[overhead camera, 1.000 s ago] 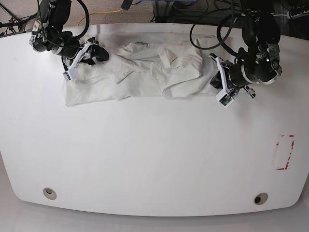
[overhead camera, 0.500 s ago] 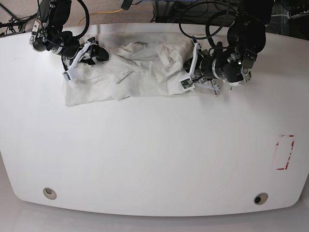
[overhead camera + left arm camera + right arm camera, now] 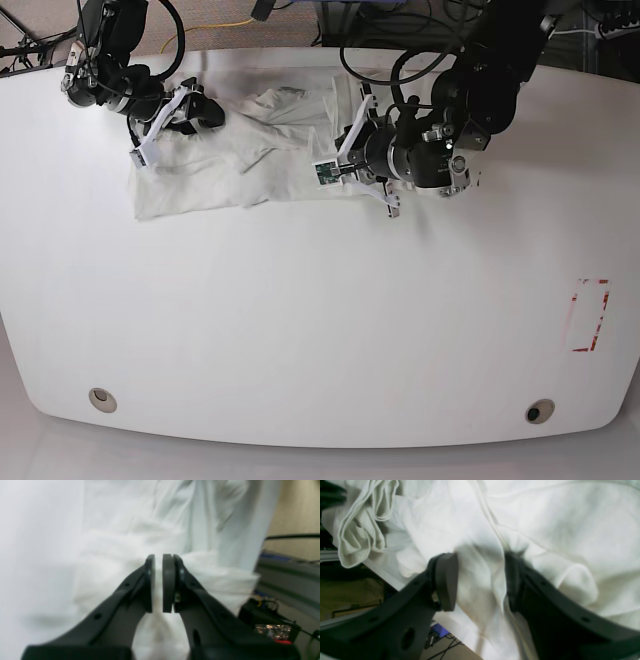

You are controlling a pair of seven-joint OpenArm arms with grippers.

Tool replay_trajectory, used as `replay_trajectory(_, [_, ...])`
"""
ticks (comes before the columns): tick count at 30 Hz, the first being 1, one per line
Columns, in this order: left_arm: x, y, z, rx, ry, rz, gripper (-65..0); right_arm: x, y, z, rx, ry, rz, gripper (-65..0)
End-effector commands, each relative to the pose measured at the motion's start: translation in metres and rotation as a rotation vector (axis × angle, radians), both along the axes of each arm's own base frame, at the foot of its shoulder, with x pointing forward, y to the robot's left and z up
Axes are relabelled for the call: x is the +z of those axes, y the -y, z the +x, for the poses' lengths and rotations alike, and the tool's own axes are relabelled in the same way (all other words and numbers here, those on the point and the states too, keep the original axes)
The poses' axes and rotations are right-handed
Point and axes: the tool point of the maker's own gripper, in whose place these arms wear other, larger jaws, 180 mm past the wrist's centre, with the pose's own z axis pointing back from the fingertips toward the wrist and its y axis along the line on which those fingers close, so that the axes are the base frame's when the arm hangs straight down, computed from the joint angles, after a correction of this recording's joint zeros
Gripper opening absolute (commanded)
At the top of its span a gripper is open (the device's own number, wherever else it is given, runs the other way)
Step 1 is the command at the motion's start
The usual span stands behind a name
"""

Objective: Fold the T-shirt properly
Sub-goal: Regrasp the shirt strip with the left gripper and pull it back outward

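The T-shirt (image 3: 230, 150) lies crumpled along the far edge of the white surface (image 3: 300, 320), spread flat toward the base view's left and bunched in folds toward its middle. No lettering or graphic is visible on the exposed cloth.

Left gripper (image 3: 335, 160): positioned over the bunched end of the T-shirt, on the base view's right. In the left wrist view its fingers (image 3: 168, 582) are pressed almost together, with a small empty gap between the pads. The cloth lies in folds below the fingers.

Right gripper (image 3: 165, 125): positioned at the opposite end of the T-shirt. In the right wrist view its fingers (image 3: 446, 580) stand about half apart, straddling a raised ridge of cloth. Whether the pads actually clamp that ridge cannot be determined.
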Motion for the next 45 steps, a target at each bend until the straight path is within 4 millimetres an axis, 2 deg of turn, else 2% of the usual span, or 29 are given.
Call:
replay_trajectory(1, [0.008,0.004,0.005,0.004,0.02,-0.031,-60.6,0.002,0.005,-0.001,0.003,-0.004,-0.017,-35.8])
replay_trajectory(6, [0.013,-0.016,0.024,0.097,0.052,-0.029,-60.6,0.003,0.005,0.002,0.003,0.002,-0.018,-35.8])
replay_trajectory(10, [0.005,-0.046,0.032,0.197,0.069,0.019,-60.6,0.003,0.005,0.002,0.003,0.003,-0.018,-35.8])
replay_trajectory(12, [-0.002,-0.07,0.035,0.259,0.085,0.064,-60.6,0.003,0.005,0.002,0.004,0.003,-0.02,-35.8])
replay_trajectory(15, [-0.011,-0.092,0.036,0.311,0.109,0.113,-60.6,0.003,0.005,0.002,0.004,0.005,-0.02,-35.8])
replay_trajectory(20, [-0.035,-0.132,0.025,0.385,0.119,0.241,-60.6,0.003,0.005,0.003,0.004,0.005,-0.018,-35.8])
replay_trajectory(24, [-0.05,-0.154,0.025,0.427,0.123,0.299,-60.6,0.007,0.005,0.009,0.003,0.022,-0.018,-35.5])
replay_trajectory(31, [-0.037,-0.19,0.04,0.554,0.157,0.306,-60.6,0.01,0.016,0.013,-0.029,0.037,-0.029,-35.4])
replay_trajectory(34, [-0.014,-0.191,0.056,0.566,0.23,0.297,-60.6,0.013,0.017,0.018,-0.03,0.047,-0.031,-35.4])
replay_trajectory(38, [0.011,-0.187,0.061,0.567,0.297,0.303,-60.7,0.018,0.017,0.022,-0.03,0.066,-0.016,-35.4])
replay_trajectory(42, [0.021,-0.168,0.06,0.578,0.313,0.256,-60.7,0.032,0.017,0.028,-0.03,0.108,0.037,-35.2])
replay_trajectory(45, [0.011,-0.158,0.048,0.579,0.274,0.235,-60.7,0.04,0.015,0.031,-0.032,0.132,0.074,-35.2])
